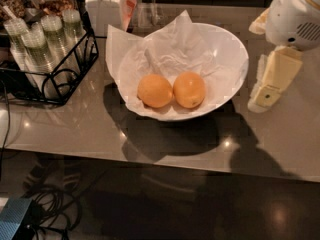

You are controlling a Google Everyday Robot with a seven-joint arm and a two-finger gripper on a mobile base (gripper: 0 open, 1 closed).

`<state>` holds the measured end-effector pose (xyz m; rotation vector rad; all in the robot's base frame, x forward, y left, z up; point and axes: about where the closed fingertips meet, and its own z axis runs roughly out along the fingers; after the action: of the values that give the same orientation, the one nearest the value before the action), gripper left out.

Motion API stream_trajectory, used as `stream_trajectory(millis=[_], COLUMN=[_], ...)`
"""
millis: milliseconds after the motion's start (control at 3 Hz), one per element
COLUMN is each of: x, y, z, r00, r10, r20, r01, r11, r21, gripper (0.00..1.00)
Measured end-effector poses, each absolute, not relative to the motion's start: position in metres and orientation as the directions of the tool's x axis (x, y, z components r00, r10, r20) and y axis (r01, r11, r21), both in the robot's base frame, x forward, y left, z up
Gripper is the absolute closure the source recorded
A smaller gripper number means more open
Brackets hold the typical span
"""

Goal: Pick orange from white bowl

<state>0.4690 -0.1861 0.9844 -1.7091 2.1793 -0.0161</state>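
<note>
Here, at the right edge of the view, the one gripper [270, 84] hangs well above the worktop [75, 129], cream-coloured under the arm's white housing; whether it is open or closed I cannot tell. It holds nothing and stands apart from the white bowl [235, 51], just off the bowl's right rim. The single bowl sits mid-worktop, lined with one sheet of crumpled white paper [170, 51] whose corners stick up past the rim at the back and left. Two fruits lie in it, side by side and touching, toward the front. The orange [189, 89] is the right-hand one, deeper in colour, with a small dark mark low on its skin; the paler orange [155, 90] lies to its left. Further left stands one black wire rack [60, 91] holding stacked clear cups [50, 31], four stacks as far as I can make out in the dim corner. Behind the bowl are one white jar [102, 6] and one red-and-white packet [127, 9] leaning beside it.
</note>
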Motion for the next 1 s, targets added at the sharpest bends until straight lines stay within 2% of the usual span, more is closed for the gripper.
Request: stream_trajectory(millis=[1000], x=[0.536], y=[-0.106], z=[0.946], r00=[-0.135], r10=[-0.921], r20=[-0.366], r01=[-0.980], r11=[0.179], r21=[-0.089], gripper=[0.00])
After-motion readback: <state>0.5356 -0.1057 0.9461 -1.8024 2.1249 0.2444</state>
